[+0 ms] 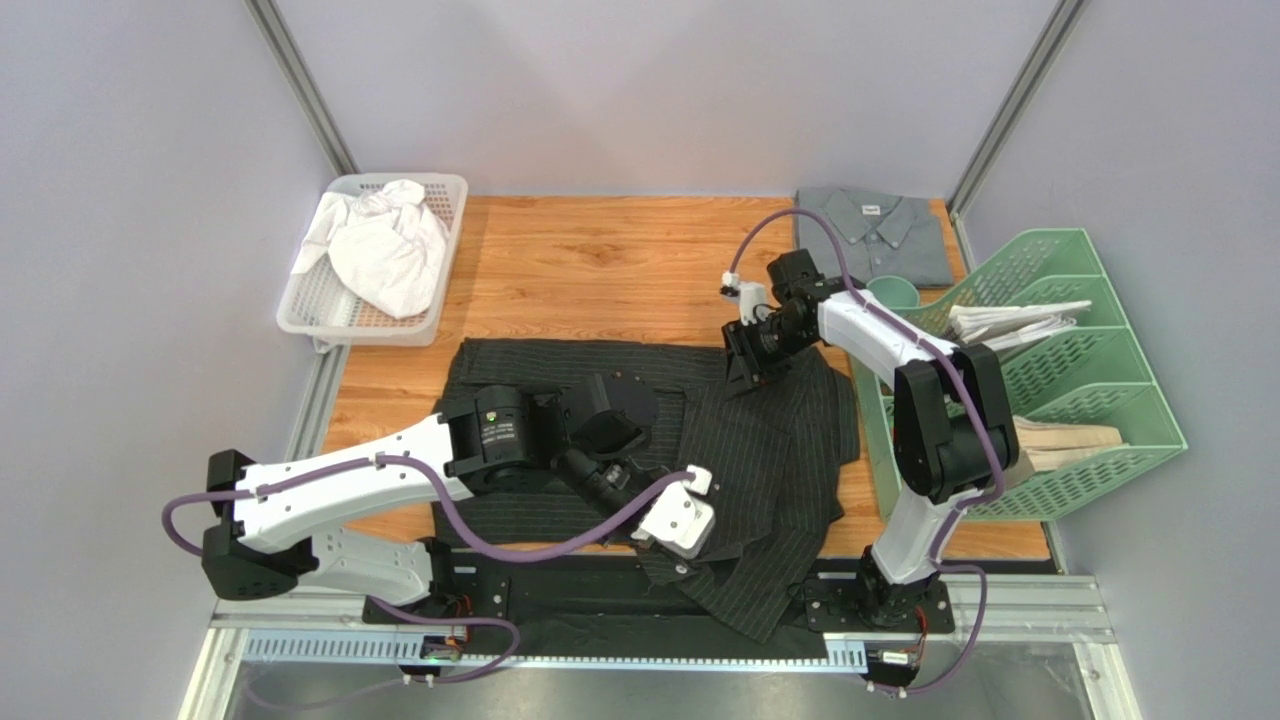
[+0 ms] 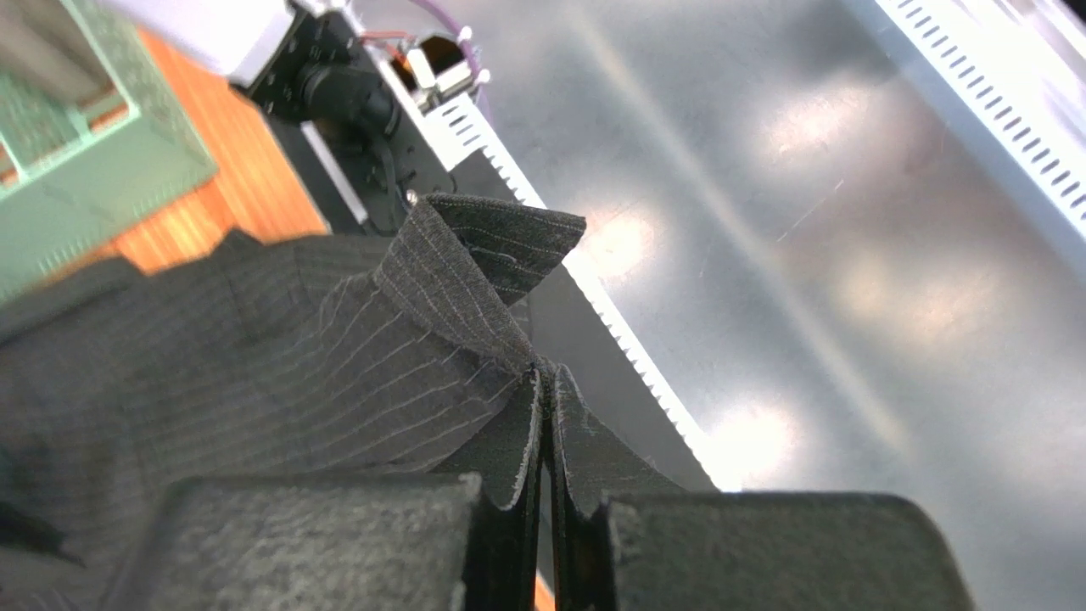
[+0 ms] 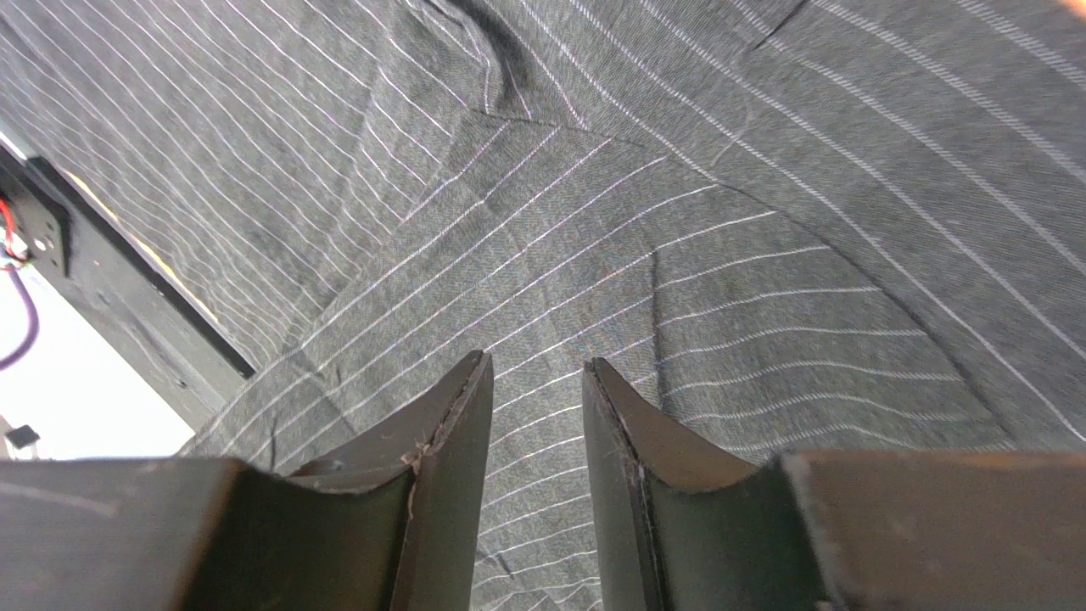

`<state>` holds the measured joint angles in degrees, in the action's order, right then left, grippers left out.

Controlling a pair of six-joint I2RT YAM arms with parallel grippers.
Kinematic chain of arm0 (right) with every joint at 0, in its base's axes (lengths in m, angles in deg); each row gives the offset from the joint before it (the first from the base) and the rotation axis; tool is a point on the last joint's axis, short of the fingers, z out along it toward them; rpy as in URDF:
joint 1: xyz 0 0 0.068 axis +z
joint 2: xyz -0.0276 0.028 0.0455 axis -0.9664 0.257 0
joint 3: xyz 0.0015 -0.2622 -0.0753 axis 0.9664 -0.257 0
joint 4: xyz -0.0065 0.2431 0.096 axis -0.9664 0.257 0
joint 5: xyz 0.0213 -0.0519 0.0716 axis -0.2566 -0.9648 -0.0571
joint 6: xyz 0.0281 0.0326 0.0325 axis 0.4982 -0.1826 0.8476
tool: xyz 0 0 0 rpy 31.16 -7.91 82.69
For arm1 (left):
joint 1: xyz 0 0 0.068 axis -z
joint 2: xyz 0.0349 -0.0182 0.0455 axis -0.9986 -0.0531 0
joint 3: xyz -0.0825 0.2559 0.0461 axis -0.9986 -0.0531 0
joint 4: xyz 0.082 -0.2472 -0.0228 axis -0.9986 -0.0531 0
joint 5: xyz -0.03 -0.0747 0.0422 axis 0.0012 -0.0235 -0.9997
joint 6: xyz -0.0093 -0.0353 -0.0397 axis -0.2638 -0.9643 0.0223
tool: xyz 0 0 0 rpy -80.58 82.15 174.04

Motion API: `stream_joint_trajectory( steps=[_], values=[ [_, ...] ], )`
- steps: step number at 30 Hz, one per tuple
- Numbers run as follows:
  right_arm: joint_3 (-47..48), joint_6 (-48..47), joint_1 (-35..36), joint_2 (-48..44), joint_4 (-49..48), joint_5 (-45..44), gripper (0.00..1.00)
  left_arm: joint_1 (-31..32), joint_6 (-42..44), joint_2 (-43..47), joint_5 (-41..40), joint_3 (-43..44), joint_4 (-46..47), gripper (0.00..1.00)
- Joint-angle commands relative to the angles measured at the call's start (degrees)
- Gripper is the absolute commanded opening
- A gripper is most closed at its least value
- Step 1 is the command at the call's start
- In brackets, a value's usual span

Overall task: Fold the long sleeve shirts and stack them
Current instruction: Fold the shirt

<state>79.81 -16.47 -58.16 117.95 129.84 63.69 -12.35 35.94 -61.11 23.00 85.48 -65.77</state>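
Black shirt [image 1: 781, 450], pinstriped, spread rumpled across the middle of the wooden table [image 1: 601, 270], its near part draped over the front edge between the two arm bases. Grey shirt [image 1: 876, 233] folded flat at the far right corner, apart from the black one. Seen only from above: white basket [image 1: 323, 308] with white cloth [image 1: 388, 248] at the far left corner, green file rack [image 1: 1104, 405] with papers [image 1: 1014, 320] along the right edge, left gripper [image 1: 673, 552] high over the draped near part, right gripper [image 1: 747, 360] down at the far edge of the same garment. Shown only by the left wrist camera: left gripper [image 2: 546, 427] clamped tight on a fold of the black shirt, a stitched corner standing up just past the fingertips, bare metal sheet [image 2: 829, 255] beyond. Shown only by the right wrist camera: right gripper [image 3: 535, 382] with jaws parted and nothing between them, aimed at creased striped cloth filling nearly the whole view; touching it or just above, impossible to tell. Bare wood showing behind the black shirt, between basket and grey shirt. Tighter on the right, with the rack just beside the cloth's edge and the right arm. Front edge crowded by arm bases and hanging cloth.
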Motion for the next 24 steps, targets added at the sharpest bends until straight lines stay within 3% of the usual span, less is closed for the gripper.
stream_joint_trajectory(
  steps=[1,7,16,24],
  values=[
    [1.2,-3.0,0.2,1.4,2.7,-0.9,0.38,-7.0,-10.8,-1.1,-0.1,-0.9,4.4,0.0],
    [7.8,-6.4,-2.8,-0.6,8.9,-1.6,0.54,-24.5,-19.0,-2.3,-2.5,-8.0,13.4,0.0],
    [11.5,-10.7,-3.9,-0.8,13.9,-5.6,0.7,-46.4,-18.2,-6.1,-3.7,-18.2,20.0,0.0],
    [10.3,-11.9,-3.9,0.1,14.8,-6.0,0.68,-58.5,-12.6,-3.6,-5.0,-25.7,24.5,0.0]
  ],
)
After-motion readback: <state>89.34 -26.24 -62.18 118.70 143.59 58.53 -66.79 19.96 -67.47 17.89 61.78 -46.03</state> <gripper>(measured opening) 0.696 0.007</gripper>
